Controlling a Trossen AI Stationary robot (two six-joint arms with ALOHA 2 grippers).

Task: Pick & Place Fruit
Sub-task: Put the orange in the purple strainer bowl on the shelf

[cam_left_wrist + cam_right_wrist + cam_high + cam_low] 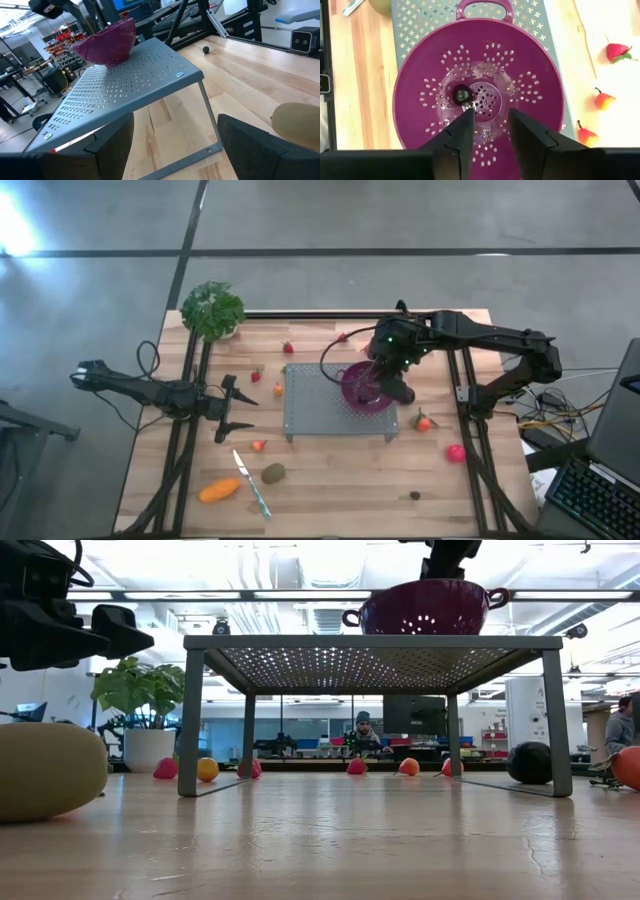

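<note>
Right gripper (pixel 489 127) parted and empty above purple colander (pixel 420 65), dark round fruit (pixel 462 93) inside, axis indiscernible. Left gripper (pixel 172 145) spread wide, oval fruit (pixel 297 122) cut off at frame edge.

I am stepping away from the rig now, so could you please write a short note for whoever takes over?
Right hand: directly above the purple colander, open, holding nothing.
Left hand: waiting open over the table's left side, beside the rack.
Colander sits on the grey perforated rack.
Done: one small dark fruit lies in the colander.
Left: the orange elongated fruit, the brown-green oval, the pink-red ball, the tiny dark ball and the small strawberries, e.g., all on the table.
</note>
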